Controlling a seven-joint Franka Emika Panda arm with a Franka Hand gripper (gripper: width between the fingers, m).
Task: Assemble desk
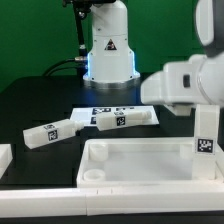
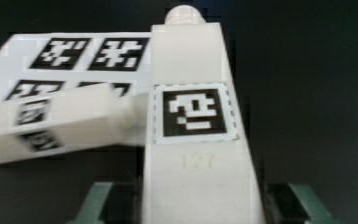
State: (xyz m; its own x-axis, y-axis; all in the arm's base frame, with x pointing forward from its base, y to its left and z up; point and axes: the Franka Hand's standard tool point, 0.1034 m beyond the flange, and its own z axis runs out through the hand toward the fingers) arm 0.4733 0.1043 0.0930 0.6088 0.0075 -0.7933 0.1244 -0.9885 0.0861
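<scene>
The white desk top (image 1: 130, 170) lies in the foreground of the exterior view, with a raised rim and a round socket at its near left corner. My gripper (image 2: 197, 203) is shut on a square white leg (image 2: 197, 120) bearing a black-and-white tag. Both fingers (image 2: 108, 200) flank the leg's near end. In the exterior view another leg (image 1: 205, 135) stands upright at the desk top's right end. Two more legs lie on the table: one at the left (image 1: 46, 133), and one on the marker board (image 1: 120, 120), which also shows in the wrist view (image 2: 43, 125).
The marker board (image 2: 87, 55) lies flat on the black table behind the desk top, also in the exterior view (image 1: 100, 108). The robot base (image 1: 108, 50) stands at the back. A white border bar end (image 1: 4, 160) sits at the exterior view's left edge.
</scene>
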